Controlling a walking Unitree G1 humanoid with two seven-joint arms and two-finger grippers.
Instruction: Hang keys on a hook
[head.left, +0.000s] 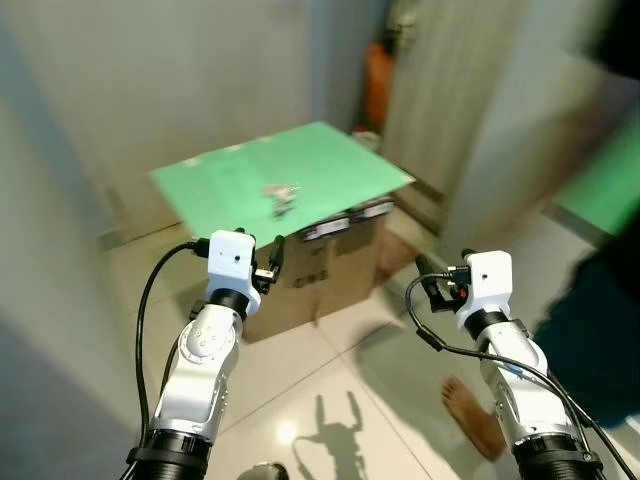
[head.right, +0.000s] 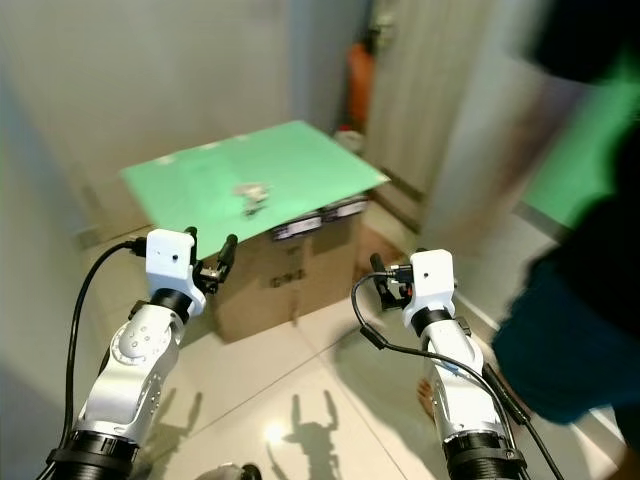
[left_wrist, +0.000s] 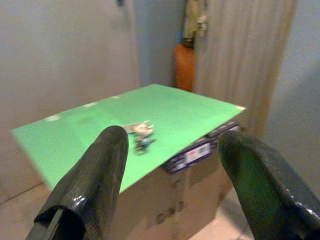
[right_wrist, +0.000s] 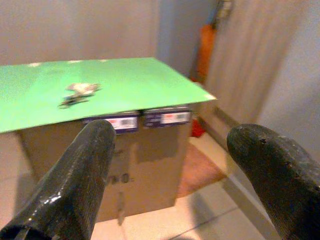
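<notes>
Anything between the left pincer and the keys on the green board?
Nothing visible. The keys lie alone on the green board atop the cardboard box. The left pincer is open, short of the board's near edge, with open air between.

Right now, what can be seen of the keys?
The keys are a small, blurred silvery bunch with darker bits, apparently metal. They lie flat near the middle of the green sheet that covers a cardboard box. Only the sheet touches them. Both end effectors, left and right, are open and short of the box. Single keys cannot be told apart.
</notes>
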